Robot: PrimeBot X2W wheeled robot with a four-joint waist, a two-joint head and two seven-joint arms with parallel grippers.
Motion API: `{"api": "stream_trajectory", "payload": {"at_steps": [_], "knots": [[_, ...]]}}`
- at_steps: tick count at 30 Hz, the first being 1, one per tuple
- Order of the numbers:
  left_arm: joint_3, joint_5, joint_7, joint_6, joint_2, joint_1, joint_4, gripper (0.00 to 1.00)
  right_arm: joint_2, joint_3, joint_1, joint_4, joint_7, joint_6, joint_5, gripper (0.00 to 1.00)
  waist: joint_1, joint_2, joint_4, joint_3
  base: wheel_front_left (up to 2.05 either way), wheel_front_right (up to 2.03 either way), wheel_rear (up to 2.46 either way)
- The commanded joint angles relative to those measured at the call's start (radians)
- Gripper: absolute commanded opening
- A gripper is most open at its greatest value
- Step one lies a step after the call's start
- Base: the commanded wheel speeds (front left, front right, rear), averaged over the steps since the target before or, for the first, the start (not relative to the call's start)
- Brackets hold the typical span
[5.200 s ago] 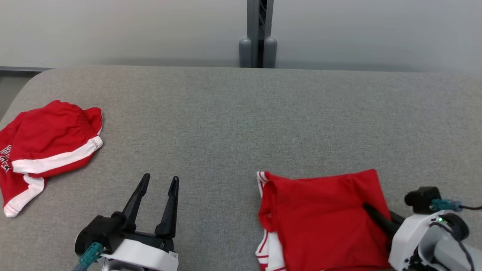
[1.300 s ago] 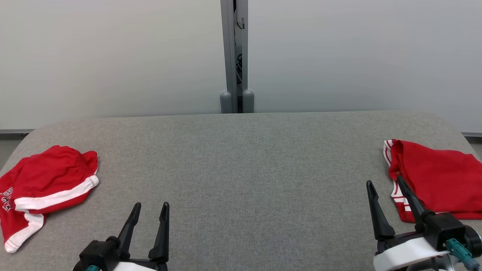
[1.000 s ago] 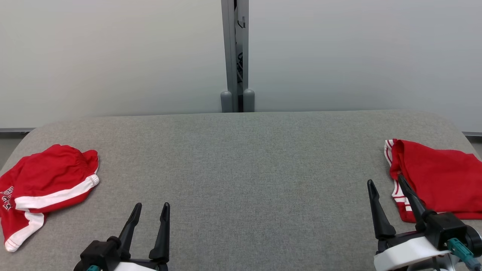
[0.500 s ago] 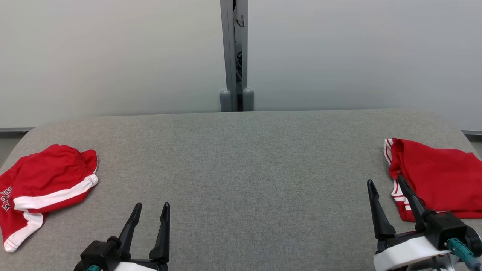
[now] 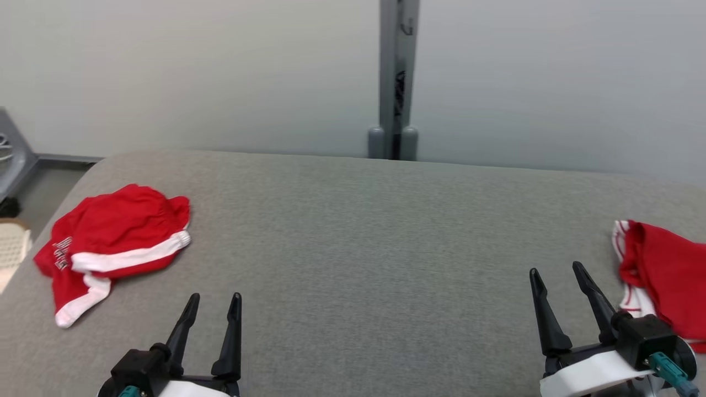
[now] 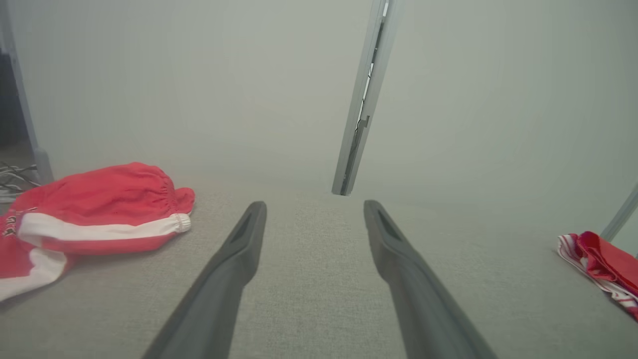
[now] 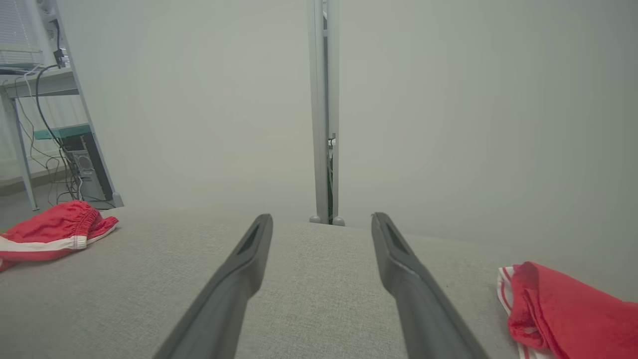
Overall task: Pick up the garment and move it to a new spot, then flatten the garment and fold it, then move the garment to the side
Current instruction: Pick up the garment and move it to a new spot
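A crumpled red garment (image 5: 110, 248) with white stripes lies at the table's left end, also in the left wrist view (image 6: 99, 209) and the right wrist view (image 7: 50, 229). A second red garment (image 5: 662, 275), folded flat with white striped trim, lies at the right end, cut by the frame edge, and also appears to the wrist cameras (image 6: 605, 259) (image 7: 563, 309). My left gripper (image 5: 215, 298) (image 6: 314, 204) hovers open and empty near the front edge, right of the crumpled garment. My right gripper (image 5: 555, 268) (image 7: 322, 216) is open and empty just left of the folded one.
The grey padded table (image 5: 358, 248) has rounded corners, with bare fabric between the two garments. A pale wall with a grey post (image 5: 394, 82) stands behind it. Off the left end are a pale basket (image 5: 11, 245) and a shelf with cables (image 7: 79, 164).
The head camera has swung left, so the whole picture shifted right and floor shows past the table's left end. The left gripper stays open and empty, and the right one has opened and is empty; the garments lie as before.
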Motion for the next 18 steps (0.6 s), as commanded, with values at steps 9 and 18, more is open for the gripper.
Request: {"api": "stream_trajectory", "payload": {"at_steps": [9, 18], "knots": [[0.054, 0.039, -0.004, -0.018, 0.004, -0.003, -0.001, 1.0, -0.005, 0.037, 0.006, -0.005, 0.0, 0.0, 0.033, 1.0, 0.0, 0.0, 0.194, -0.003, 0.0, 0.0, 0.0], [0.087, 0.055, -0.004, -0.027, 0.004, 0.007, -0.004, 1.0, -0.004, 0.077, 0.001, -0.001, 0.0, 0.0, 0.058, 1.0, 0.0, 0.0, 0.308, -0.014, 0.0, 0.0, 0.0]]}}
